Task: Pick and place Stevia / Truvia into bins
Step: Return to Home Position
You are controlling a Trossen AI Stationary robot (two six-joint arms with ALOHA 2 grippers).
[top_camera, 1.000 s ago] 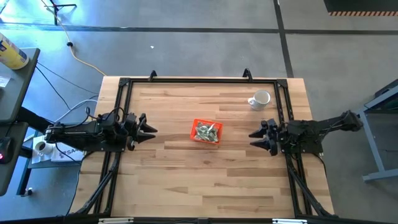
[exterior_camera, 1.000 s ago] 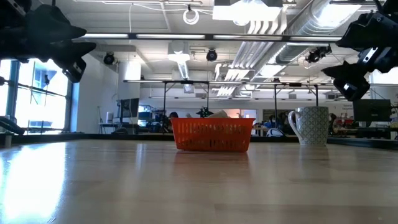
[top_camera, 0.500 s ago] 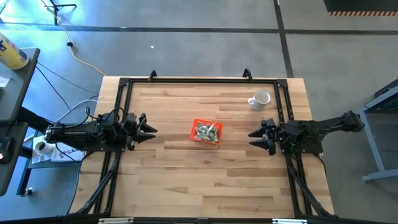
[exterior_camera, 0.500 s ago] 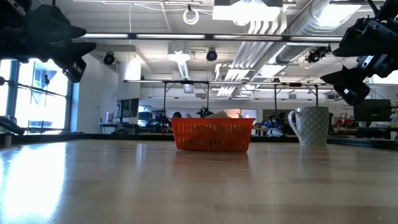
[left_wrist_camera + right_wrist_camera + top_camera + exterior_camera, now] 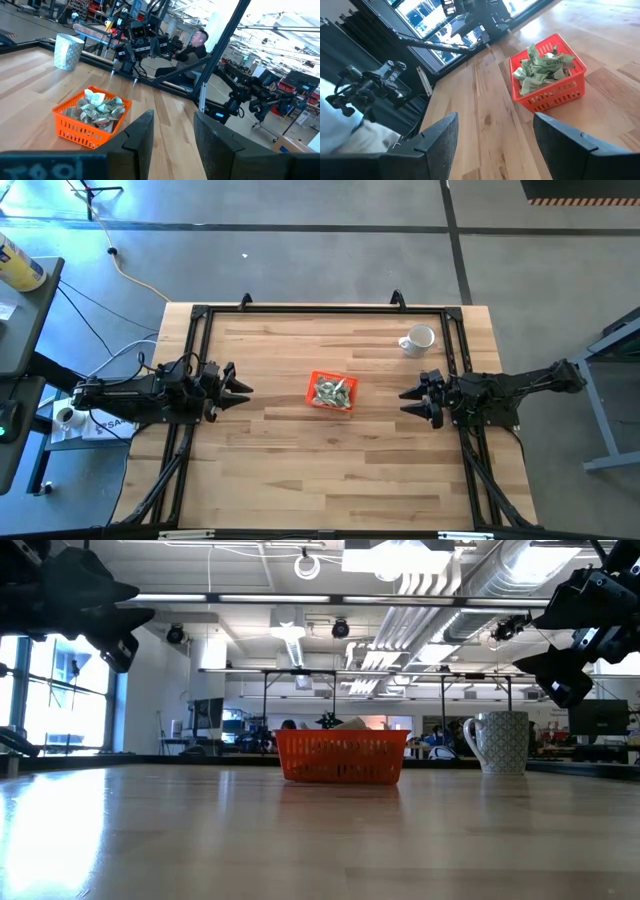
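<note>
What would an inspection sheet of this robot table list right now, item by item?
Surface: wooden table, pale planks.
Job's things: sachets heaped in the orange tray mid-table; none seen loose.
Clutter: white mug near the far right corner, apart from the tray.
Grippers: left gripper at the left side, right gripper at the right side; both jaws open, empty.
Cables: loose leads off the table's left; yellow cable on the floor.
Surroundings: a person beyond the table.

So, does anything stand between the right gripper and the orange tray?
Nothing visible does. Only bare table lies between the right gripper and the tray; the mug stands off to the side, out of that line.
</note>
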